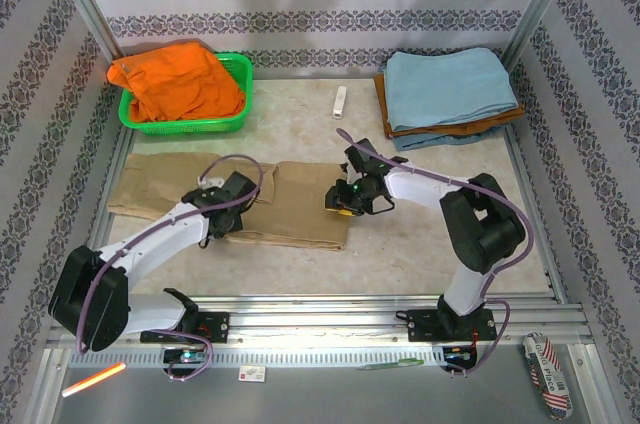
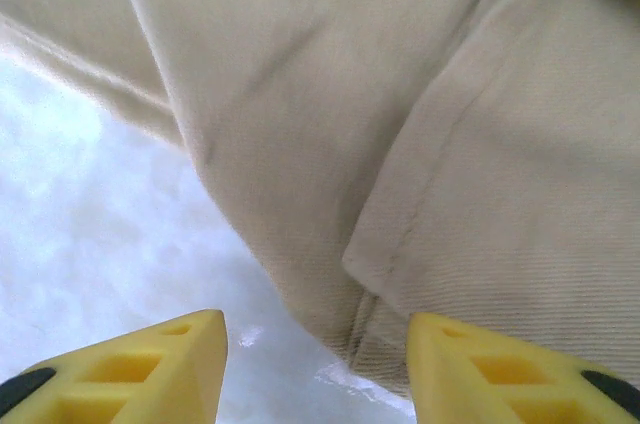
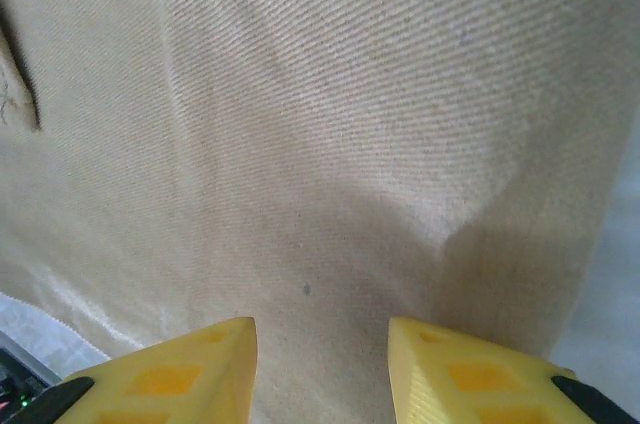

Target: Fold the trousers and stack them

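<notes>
The khaki-tan trousers (image 1: 290,206) lie flat across the table's middle left, partly folded, one end reaching the left wall. My left gripper (image 1: 222,216) hovers low over their near edge, open, with a seamed fold of the trousers (image 2: 420,144) and bare table ahead of its yellow fingers (image 2: 160,369). My right gripper (image 1: 342,202) sits at the trousers' right end, open, its yellow fingers (image 3: 470,374) just above the flat tan trousers (image 3: 320,124). Nothing is gripped by either.
A green basket (image 1: 235,122) holding a bright orange garment (image 1: 175,84) stands at the back left. Folded light-blue cloth (image 1: 445,84) on a brown one lies at the back right. A small white object (image 1: 340,101) rests at the back centre. Patterned walls close three sides.
</notes>
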You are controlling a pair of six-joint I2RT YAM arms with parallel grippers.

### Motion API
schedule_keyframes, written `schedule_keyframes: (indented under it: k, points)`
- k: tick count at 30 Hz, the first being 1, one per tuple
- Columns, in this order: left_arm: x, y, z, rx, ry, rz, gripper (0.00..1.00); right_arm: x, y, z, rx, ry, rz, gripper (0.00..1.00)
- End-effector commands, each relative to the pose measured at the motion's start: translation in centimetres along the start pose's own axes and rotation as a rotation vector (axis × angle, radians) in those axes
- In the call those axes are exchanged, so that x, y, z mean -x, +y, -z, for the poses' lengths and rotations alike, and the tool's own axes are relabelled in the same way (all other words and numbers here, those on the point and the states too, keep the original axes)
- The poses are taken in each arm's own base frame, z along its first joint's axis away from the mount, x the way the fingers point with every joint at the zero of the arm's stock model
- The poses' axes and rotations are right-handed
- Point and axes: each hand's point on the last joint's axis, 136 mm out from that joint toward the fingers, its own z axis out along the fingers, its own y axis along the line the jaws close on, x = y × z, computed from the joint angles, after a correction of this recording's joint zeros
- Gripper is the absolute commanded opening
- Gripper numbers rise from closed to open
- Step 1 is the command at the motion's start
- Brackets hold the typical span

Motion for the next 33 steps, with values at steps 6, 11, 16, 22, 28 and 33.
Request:
schedule_keyframes:
  k: [6,11,16,22,28,33]
  points:
    - [6.6,-7.2,2.1,0.014,-0.064,-0.338,0.59,-0.9,-0.4,2.2,0.022,-0.039,0.011,0.42]
    - [6.1,-12.8,-0.9,-0.029,-0.008,-0.479,0.53,-0.9,-1.9,4.2,0.02,-0.078,-0.023,0.44]
    - [5.0,-14.8,-4.1,-0.04,0.038,-0.528,0.5,-1.8,-2.3,5.6,0.025,-0.09,-0.02,0.48]
    - [3.9,-14.5,-6.1,0.014,0.069,-0.555,0.36,-2.2,-3.2,6.6,0.027,-0.111,-0.039,0.48]
    - [4.6,-13.6,-5.8,0.046,0.038,-0.542,0.07,-2.0,-3.3,7.1,0.029,-0.12,-0.046,0.48]
    - [7.3,-13.2,-3.5,0.041,-0.036,-0.522,0.0,-1.8,-3.2,7.1,0.035,-0.123,-0.049,0.48]
